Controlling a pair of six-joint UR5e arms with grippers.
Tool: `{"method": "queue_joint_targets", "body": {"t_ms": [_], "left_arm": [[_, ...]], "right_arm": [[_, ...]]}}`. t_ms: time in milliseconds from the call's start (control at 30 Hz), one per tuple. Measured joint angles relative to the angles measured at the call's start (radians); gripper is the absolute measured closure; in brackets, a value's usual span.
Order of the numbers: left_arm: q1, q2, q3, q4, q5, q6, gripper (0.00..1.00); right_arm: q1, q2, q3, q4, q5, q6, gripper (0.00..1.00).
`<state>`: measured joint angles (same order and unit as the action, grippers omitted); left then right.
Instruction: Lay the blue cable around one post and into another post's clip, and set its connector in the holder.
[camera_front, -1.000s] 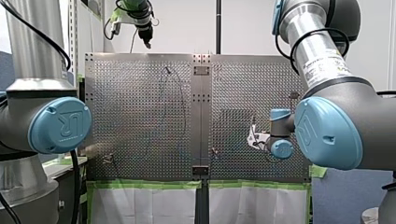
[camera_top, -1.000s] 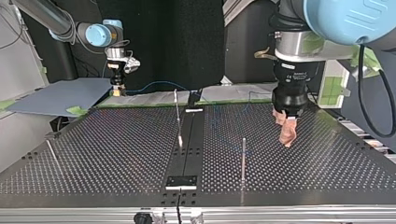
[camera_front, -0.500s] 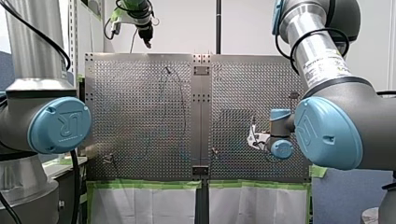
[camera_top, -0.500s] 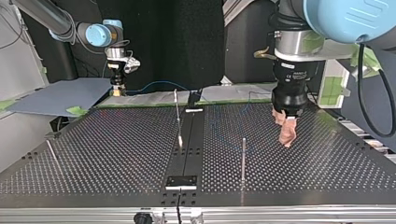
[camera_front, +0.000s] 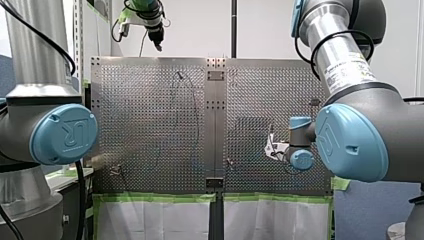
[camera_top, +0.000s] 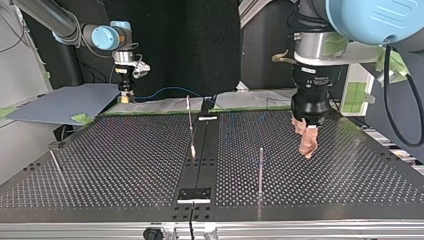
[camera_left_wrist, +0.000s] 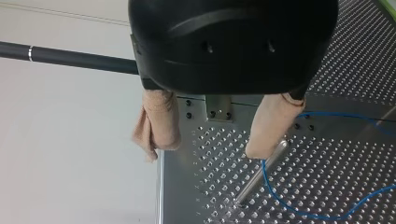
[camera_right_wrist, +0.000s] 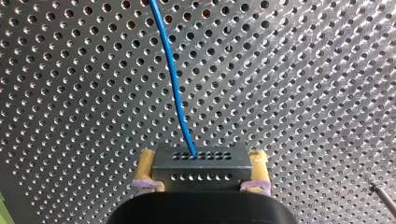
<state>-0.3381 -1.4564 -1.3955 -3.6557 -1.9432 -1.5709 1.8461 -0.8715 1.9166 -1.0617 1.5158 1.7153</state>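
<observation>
My right gripper (camera_right_wrist: 201, 170) is shut on a black multi-hole connector (camera_right_wrist: 201, 159), its yellow pads pressing both ends. The blue cable (camera_right_wrist: 175, 84) runs out of the connector and away over the perforated plate. In the top view this gripper (camera_top: 125, 95) hangs at the far left edge of the table. My left gripper (camera_left_wrist: 212, 144) is open, its beige fingers (camera_left_wrist: 156, 126) spread wide and holding nothing. It hovers over a metal post (camera_left_wrist: 259, 175), with a loop of blue cable (camera_left_wrist: 303, 205) lying beside that post. The top view shows it (camera_top: 307, 142) at the right.
Slim metal posts (camera_top: 260, 170) (camera_top: 189, 117) (camera_top: 55, 162) stand on the plate. Small black plates (camera_top: 195, 194) (camera_top: 207, 118) sit on the dark centre strip. A grey sheet (camera_top: 60, 102) lies past the table's far left corner. Green tape (camera_front: 160, 198) lines the near edge in the front view.
</observation>
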Motion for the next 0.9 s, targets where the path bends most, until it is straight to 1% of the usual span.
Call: {"method": "queue_joint_targets", "body": {"t_ms": [400, 500, 667, 767, 900], "left_arm": [[-0.002, 0.002, 0.0, 0.004, 0.006, -0.001, 0.0], [-0.008, 0.007, -0.009, 0.017, 0.025, -0.008, 0.0], [-0.024, 0.035, -0.042, 0.051, 0.063, -0.022, 0.0], [-0.037, 0.05, -0.064, 0.072, 0.085, -0.04, 0.0], [-0.058, 0.057, -0.099, 0.107, 0.121, -0.072, 0.0]], "right_arm": [[0.0, 0.0, 0.0, 0.0, 0.0, 0.0, 1.0], [0.0, 0.0, 0.0, 0.0, 0.0, 0.0, 1.0], [0.0, 0.0, 0.0, 0.0, 0.0, 0.0, 1.0], [0.0, 0.0, 0.0, 0.0, 0.0, -0.001, 1.0], [0.002, 0.0, 0.0, 0.0, 0.001, -0.003, 1.0]]}}
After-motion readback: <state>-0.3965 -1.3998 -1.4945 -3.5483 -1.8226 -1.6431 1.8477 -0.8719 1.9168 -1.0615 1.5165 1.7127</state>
